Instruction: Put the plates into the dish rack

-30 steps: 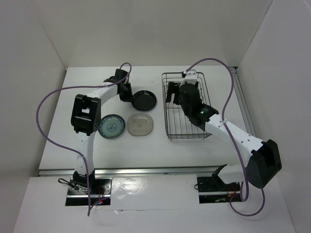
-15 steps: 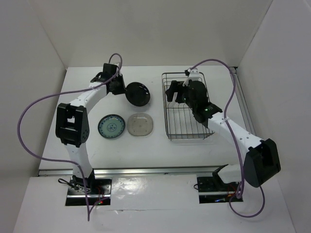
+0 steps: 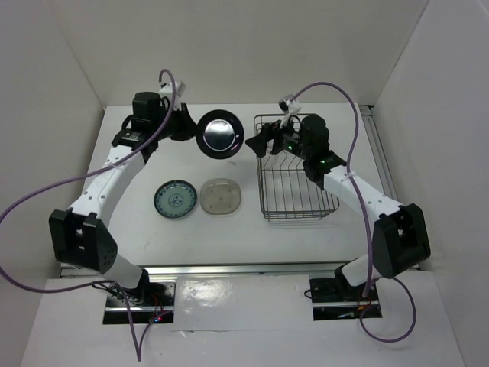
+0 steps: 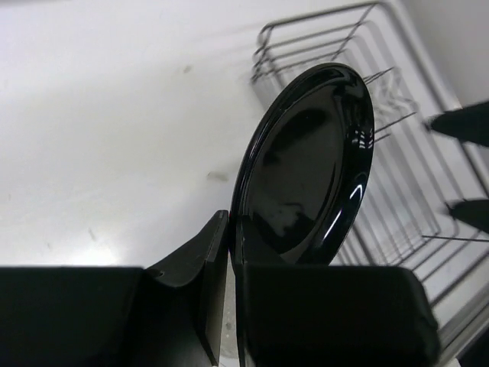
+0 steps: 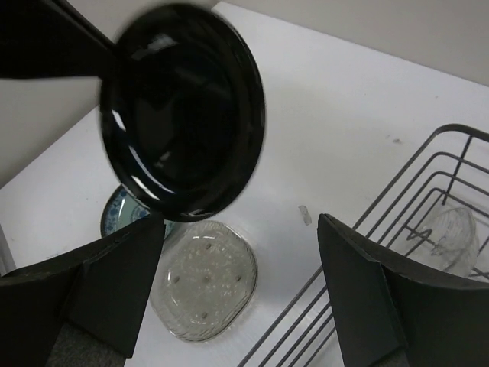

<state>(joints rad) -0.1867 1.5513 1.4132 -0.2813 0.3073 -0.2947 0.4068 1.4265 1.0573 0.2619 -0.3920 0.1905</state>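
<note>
- My left gripper (image 4: 229, 256) is pinched narrow on the rim of the black plate (image 4: 313, 164), holding it roughly flat in the air just left of the dish rack (image 3: 299, 216).
- My right gripper (image 5: 241, 275) hangs wide open and empty at the rack's far left corner, facing the plate.
- I'd hold the plate upright, grip firm, and line its edge up with a gap between the prongs before lowering.
- The plate is round, shallow and mirror-glossy, probably slippery.
- Left of the rack, the blue-green plate (image 3: 175, 200) and beige plate (image 3: 221, 196) lie flat.
</note>
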